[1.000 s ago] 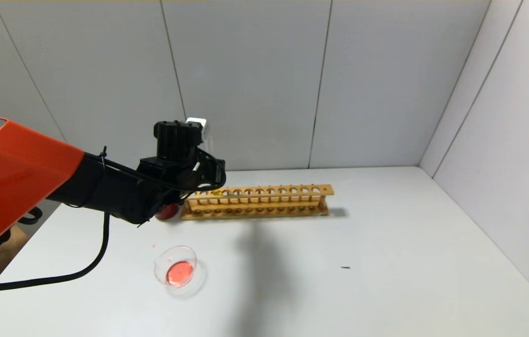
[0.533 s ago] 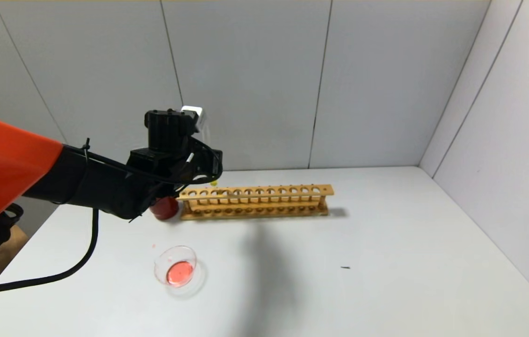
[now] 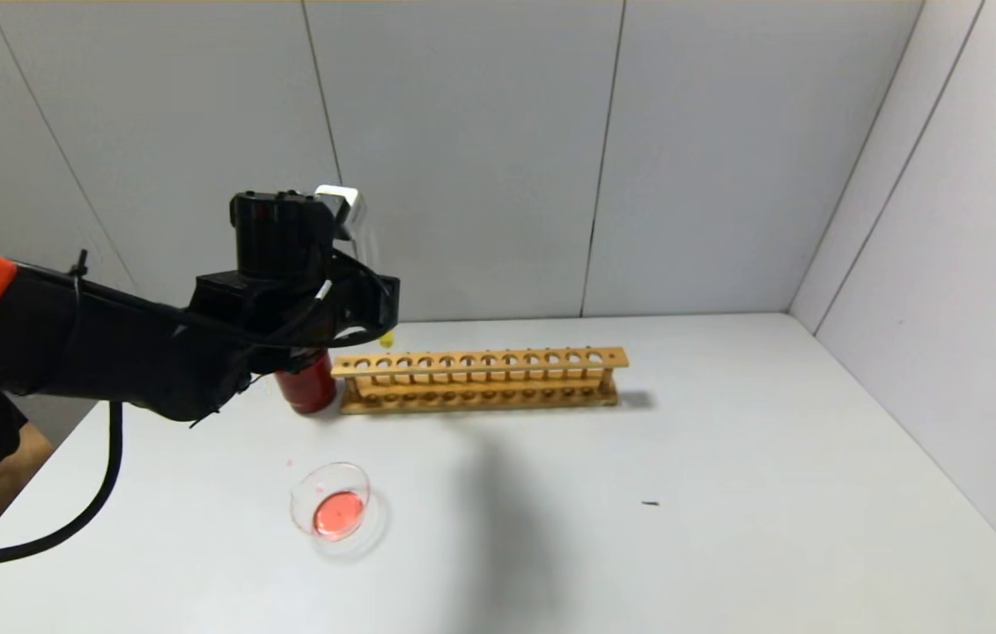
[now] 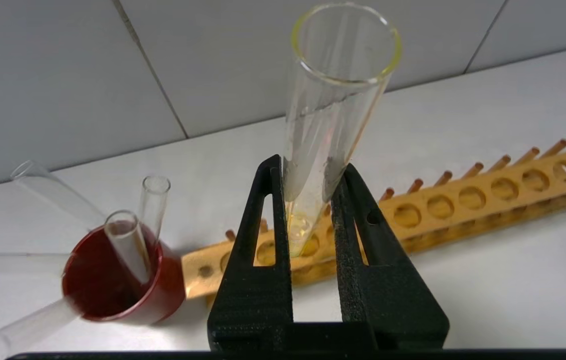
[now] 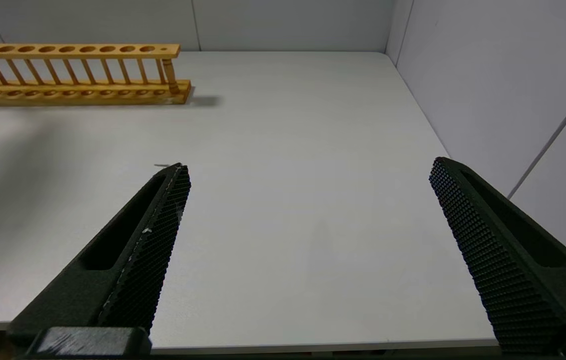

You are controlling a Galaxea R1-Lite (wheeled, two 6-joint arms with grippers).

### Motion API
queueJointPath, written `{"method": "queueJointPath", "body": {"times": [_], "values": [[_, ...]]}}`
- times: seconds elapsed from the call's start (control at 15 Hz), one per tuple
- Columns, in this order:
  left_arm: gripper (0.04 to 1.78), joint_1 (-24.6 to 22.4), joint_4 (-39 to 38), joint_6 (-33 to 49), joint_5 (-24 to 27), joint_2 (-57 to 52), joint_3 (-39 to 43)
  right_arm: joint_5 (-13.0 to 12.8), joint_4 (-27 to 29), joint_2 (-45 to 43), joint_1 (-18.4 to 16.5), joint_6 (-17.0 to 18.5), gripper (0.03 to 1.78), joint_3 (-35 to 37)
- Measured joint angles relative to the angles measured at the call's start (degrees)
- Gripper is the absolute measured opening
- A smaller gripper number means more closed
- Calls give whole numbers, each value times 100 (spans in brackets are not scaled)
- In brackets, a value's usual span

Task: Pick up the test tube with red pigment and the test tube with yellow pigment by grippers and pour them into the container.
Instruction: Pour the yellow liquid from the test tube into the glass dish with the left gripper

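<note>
the left gripper is clenched on the test tube with yellow pigment, gripping it at mid-length, and hangs in the air above the left end of the wooden rack, toward the table's far left corner. the tube stands close to upright, long axis vertical, open mouth up, and its round bottom with the yellow liquid is lifted clear of the rack's holes. the container, a shallow clear glass dish with red liquid pooled in it, sits on the white table nearer the front edge, below the gripper and toward the robot. so the coming move looks like a carry down and toward the front edge, then a tilt of the tube's mouth over the dish. the left arm is far nearer to it. the right gripper is released, fingers spread wide, parked high over the front right part of the table.

counts: one yellow tube, one dish, one rack with every visible hole empty, and one dark red cup touching the rack's left end, holding clear tubes that lean outward; about five show. no tube with red liquid is visible.
</note>
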State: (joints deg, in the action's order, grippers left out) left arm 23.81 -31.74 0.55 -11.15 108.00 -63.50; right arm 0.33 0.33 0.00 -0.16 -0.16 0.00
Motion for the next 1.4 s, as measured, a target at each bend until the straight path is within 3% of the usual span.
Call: {"method": "queueJointPath", "body": {"times": [0.33, 0.93, 1.13, 1.4], "values": [[30, -38, 50, -107, 118, -767, 940, -2, 2, 0, -2, 0, 175, 0], [30, -741, 995, -215, 1335, -2172, 2136, -2, 2, 0, 0, 0, 175, 0], [30, -1091, 1069, -724, 1864, -2415, 2455, -2, 2, 0, -2, 0, 175, 0], [30, -1304, 1392, -1684, 1942, -2520, 2772, 0, 2, 0, -2, 0, 175, 0]]}}
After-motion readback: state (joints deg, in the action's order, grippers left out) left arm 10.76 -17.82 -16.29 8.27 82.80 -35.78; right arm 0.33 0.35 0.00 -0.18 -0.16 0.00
